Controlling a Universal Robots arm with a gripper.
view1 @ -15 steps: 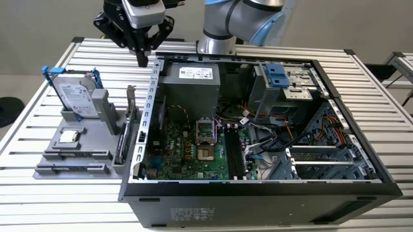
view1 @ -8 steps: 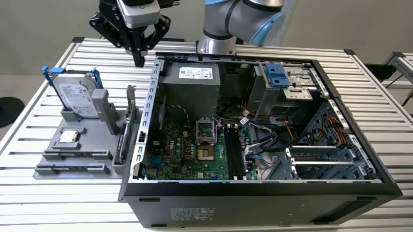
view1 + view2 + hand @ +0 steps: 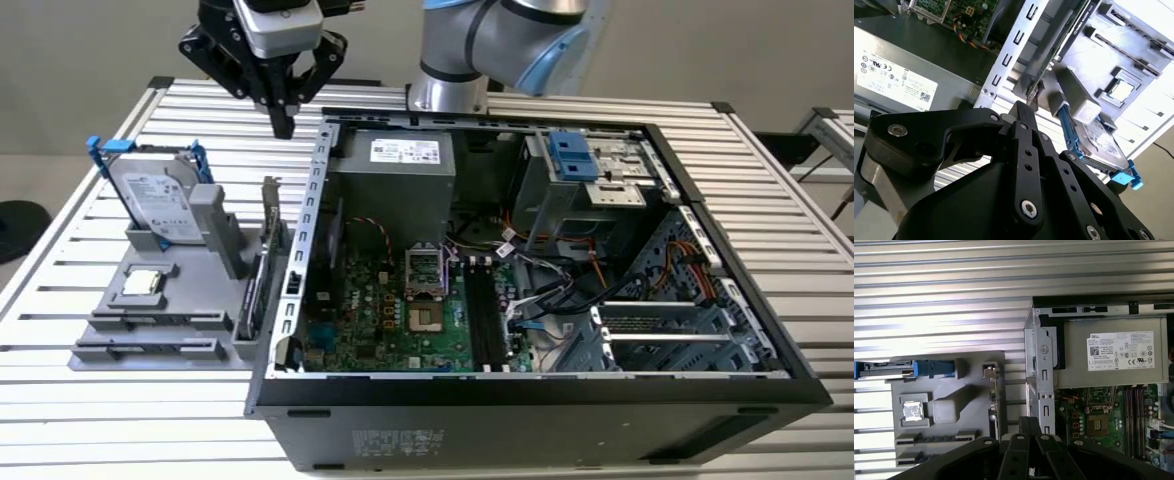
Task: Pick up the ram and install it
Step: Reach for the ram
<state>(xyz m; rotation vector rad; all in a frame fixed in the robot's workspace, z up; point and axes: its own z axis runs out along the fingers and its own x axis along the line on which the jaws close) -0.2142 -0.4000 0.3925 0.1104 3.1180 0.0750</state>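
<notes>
**Overhead, claw shut and empty; ram in its fixture**

In the upper left of the exterior view, the gripper (image 3: pixel 283 125) hangs above the slatted table, just beside the far corner of the open computer case (image 3: pixel 534 385). Its fingers are pressed together with nothing between them, as both wrist views also suggest.

The ram (image 3: pixel 158 319) appears to be the dark stick lying on edge in a slot of the grey fixture (image 3: pixel 200 300), at the exterior view's lower left and well apart from the claw.

For a clean pick, I judge the claw should open and line up with the stick's long edge. It should grip mid-length and stay clear of the neighbouring hard drive (image 3: pixel 154 205) and upright card (image 3: pixel 271 240).
</notes>
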